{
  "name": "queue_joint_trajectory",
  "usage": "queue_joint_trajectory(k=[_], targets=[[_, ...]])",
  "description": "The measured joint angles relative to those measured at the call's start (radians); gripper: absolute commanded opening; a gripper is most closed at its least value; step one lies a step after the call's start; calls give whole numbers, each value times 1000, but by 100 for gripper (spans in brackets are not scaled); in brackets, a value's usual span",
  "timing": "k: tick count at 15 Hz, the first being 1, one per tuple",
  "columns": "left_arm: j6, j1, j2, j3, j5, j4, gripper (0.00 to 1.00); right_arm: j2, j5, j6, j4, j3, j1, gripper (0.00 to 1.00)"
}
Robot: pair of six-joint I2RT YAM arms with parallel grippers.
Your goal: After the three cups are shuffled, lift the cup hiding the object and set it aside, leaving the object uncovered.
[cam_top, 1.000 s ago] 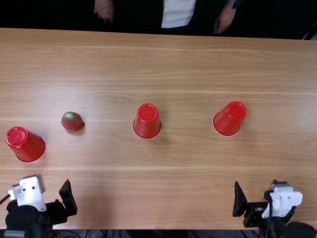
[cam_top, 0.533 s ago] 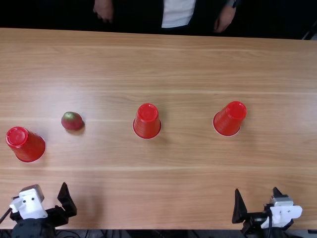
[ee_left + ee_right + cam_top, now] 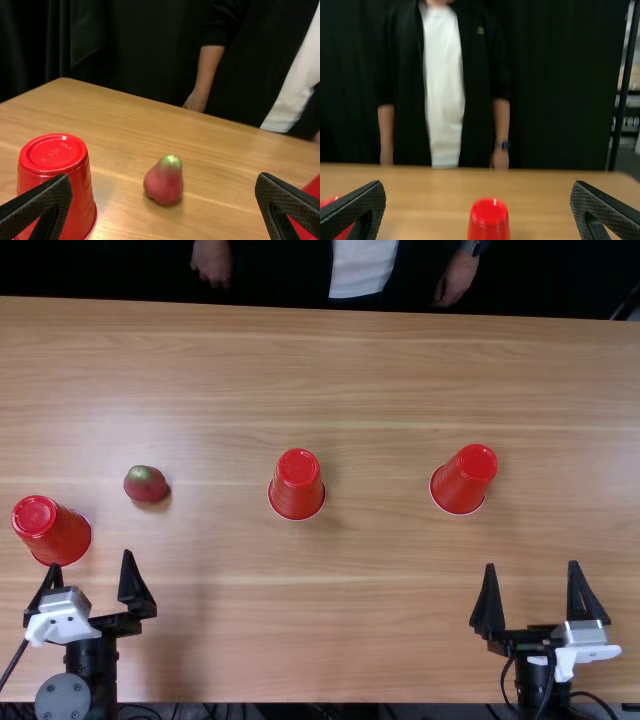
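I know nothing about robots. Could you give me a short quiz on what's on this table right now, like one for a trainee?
1. True or false: the fruit is hidden under a cup.
2. Which cup stands nearest the fruit? A. the left cup B. the middle cup C. the right cup
3. Fill in the blank: the left arm's fingers and the right arm's fingers, both at the near edge of the table, are ____ (open or shut).

Key: 1 false, it lies uncovered on the wood; 2 A; 3 open.
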Motion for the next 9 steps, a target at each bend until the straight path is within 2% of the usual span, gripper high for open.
queue_joint_trajectory(k=[2,4,6,9], targets=[[80,0,0,-55,0,56,100,0,-22,0,123,-111,0,100],[137,-11,0,-55,0,48,100,0,-34,0,100,-187,0,100],[166,-20,0,-55,2,13,100,0,-41,0,16,-195,0,100],[182,-20,0,-55,4,11,100,0,-44,0,8,-195,0,100]])
